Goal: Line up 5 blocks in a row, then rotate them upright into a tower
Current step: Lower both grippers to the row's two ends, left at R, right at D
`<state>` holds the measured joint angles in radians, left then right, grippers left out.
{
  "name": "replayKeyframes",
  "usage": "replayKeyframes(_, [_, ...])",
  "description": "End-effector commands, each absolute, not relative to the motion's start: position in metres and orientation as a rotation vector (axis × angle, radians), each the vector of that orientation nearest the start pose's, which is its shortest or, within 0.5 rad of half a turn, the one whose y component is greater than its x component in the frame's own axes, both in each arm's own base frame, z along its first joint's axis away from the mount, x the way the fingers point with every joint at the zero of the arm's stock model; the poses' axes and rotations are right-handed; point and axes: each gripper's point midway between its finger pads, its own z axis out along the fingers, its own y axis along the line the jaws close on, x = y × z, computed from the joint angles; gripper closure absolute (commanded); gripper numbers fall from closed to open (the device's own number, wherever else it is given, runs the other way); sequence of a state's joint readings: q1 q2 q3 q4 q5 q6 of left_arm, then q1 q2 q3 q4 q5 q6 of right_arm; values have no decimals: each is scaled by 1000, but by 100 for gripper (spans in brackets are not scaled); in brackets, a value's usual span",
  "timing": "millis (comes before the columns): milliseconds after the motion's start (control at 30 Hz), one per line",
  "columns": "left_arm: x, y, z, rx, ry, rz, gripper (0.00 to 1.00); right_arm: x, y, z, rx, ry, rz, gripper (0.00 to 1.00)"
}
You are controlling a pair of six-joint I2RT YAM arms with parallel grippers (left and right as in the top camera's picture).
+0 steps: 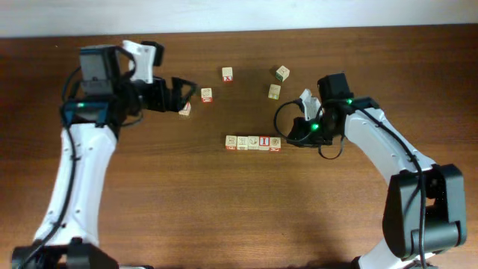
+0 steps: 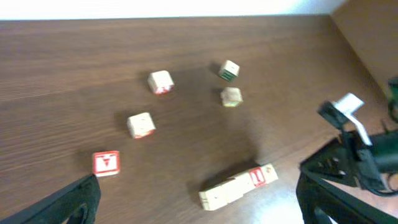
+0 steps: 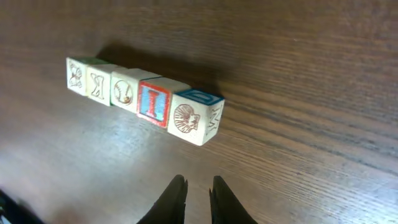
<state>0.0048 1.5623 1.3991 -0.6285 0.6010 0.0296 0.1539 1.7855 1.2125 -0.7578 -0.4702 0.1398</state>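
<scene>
My right fingers [image 3: 173, 200], nearly together and empty, hover near the row of blocks [image 3: 124, 90]; my left fingers [image 2: 62, 205] spread wide. Next, I judge: open around the end block [image 3: 193, 118] and turn it.

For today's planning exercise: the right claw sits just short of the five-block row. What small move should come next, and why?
Probably open the right claw and ease toward the shell block, the nearest one: the claw is shut, empty and short of it.
</scene>
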Motion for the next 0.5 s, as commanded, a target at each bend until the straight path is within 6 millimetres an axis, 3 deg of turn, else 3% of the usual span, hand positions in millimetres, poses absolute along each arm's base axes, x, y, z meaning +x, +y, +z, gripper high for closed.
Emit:
replayKeyframes(0, [421,-128,201,315,2391,-773,59,352,125,63,26,2912,685,85])
replayKeyframes(33, [420,-126,179,217,2487,-742,100,353,125,63,30,2912,676,84])
replayKeyframes(133, [411,-125,127,157,2683,-587,100,353,120,57,37,2927,629,84])
replayKeyframes(267, [400,-142,82,238,2804,-570,100,352,126,37,28,2956,628,85])
replayKeyframes(333, [397,-139,66,244,2852,-547,100,353,133,28,38,2964,611,86])
replayKeyframes(467, [394,-138,59,291,2867,-540,100,354,142,17,9,2972,557,88])
